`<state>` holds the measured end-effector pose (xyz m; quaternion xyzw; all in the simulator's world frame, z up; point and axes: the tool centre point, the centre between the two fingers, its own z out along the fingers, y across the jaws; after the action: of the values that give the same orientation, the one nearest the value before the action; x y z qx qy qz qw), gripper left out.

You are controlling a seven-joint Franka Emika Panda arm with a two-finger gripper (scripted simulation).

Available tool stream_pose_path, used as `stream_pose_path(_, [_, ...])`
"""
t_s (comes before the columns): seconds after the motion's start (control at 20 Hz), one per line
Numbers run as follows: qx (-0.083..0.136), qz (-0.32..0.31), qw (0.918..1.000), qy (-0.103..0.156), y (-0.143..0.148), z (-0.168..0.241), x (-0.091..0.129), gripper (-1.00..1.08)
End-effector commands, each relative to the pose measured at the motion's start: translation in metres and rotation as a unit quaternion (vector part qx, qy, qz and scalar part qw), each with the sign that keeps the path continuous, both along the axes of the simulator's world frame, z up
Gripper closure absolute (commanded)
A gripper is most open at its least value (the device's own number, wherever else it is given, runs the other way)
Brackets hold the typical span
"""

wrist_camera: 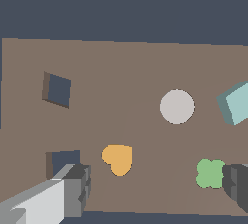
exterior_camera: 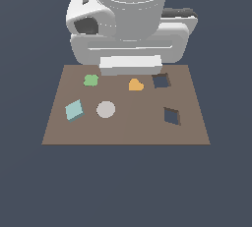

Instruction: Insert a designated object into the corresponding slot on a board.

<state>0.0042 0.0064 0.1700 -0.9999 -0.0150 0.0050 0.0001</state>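
The pale teal diamond block (exterior_camera: 74, 110) lies flat on the brown board (exterior_camera: 123, 132) near the exterior view's left edge, beside a grey disc (exterior_camera: 106, 109). It also shows in the wrist view (wrist_camera: 236, 104). The dark diamond slot (exterior_camera: 172, 116) is on the board's right side and is empty; it also shows in the wrist view (wrist_camera: 57, 89). My gripper (wrist_camera: 156, 184) is open and empty, with its fingers (wrist_camera: 72, 189) spread wide. It hangs above the board's far edge, between the orange piece and the green piece. In the exterior view the arm's body (exterior_camera: 130, 24) hides the fingers.
A green piece (exterior_camera: 91, 80) and an orange heart-like piece (exterior_camera: 136, 85) lie near the far edge. A second, upright square hole (exterior_camera: 161, 80) is cut just right of the orange piece. The board ends on all sides in dark floor.
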Motion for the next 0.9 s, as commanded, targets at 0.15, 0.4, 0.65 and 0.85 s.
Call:
stream_pose_path(0.15, [0.000, 0.002, 1.0000, 0.000, -0.002, -0.001, 0.000, -0.92])
stream_pose_path(0.4, [0.000, 0.012, 0.9999, 0.000, -0.012, -0.008, 0.001, -0.92])
stream_pose_path(0.65, [0.000, 0.032, 0.9995, -0.001, -0.033, -0.022, 0.002, -0.92])
stream_pose_path(0.85, [0.000, 0.054, 0.9985, -0.002, -0.056, -0.039, 0.005, -0.92])
